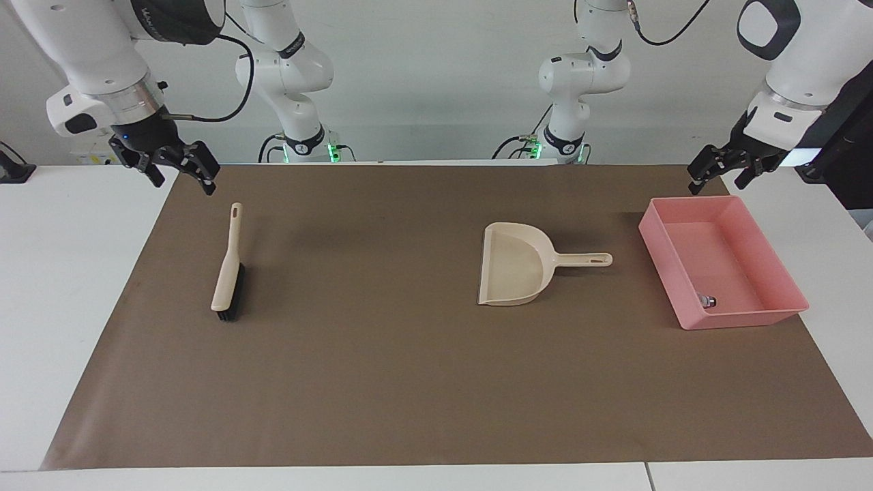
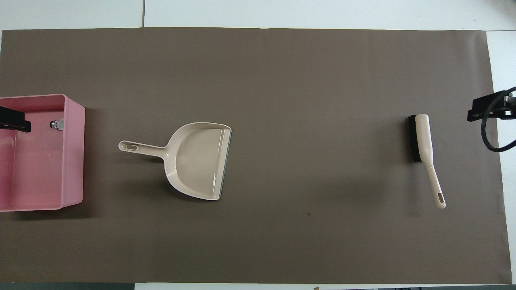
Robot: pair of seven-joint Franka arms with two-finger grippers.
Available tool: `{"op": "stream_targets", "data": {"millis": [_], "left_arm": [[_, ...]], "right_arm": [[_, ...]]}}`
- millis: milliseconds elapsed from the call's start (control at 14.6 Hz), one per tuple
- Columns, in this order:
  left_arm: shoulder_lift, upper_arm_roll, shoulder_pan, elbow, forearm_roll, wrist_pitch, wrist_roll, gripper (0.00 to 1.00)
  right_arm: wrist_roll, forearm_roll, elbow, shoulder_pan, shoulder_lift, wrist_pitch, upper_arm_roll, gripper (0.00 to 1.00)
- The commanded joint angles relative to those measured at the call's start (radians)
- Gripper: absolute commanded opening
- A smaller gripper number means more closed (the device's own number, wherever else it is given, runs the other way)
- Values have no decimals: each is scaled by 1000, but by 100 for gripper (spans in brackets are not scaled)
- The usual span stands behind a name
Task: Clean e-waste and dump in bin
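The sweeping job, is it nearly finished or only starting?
It looks finished. One small metal bit lies in the pink bin, and no other scraps show on the brown mat. The dustpan looks empty and lies flat beside the bin; the brush lies toward the right arm's end. Nothing is in hand: the left gripper and the right gripper are open and raised. Nothing visible remains.

A brown mat [image 2: 282,241] covers the table. The pink bin [image 2: 74,161] sits at the left arm's end, with a small metal bit [image 2: 56,124] in its farther part and a black gripper tip [image 2: 14,119] over it. The beige dustpan [image 2: 197,161] lies beside the bin, handle toward it. The brush [image 2: 425,149] lies toward the right arm's end, the right gripper [image 2: 483,110] at the frame's edge by it.
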Motion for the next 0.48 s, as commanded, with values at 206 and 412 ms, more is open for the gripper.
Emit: {"op": "stream_targets", "data": {"millis": [206, 412], "left_arm": [[-3, 6, -19, -6, -2, -4, -1, 99], [-3, 8, -18, -6, -2, -13, 0, 99]], "right_arm": [[14, 8, 10, -11, -2, -26, 12, 100], [12, -4, 6, -7, -3, -17, 12, 100]]}}
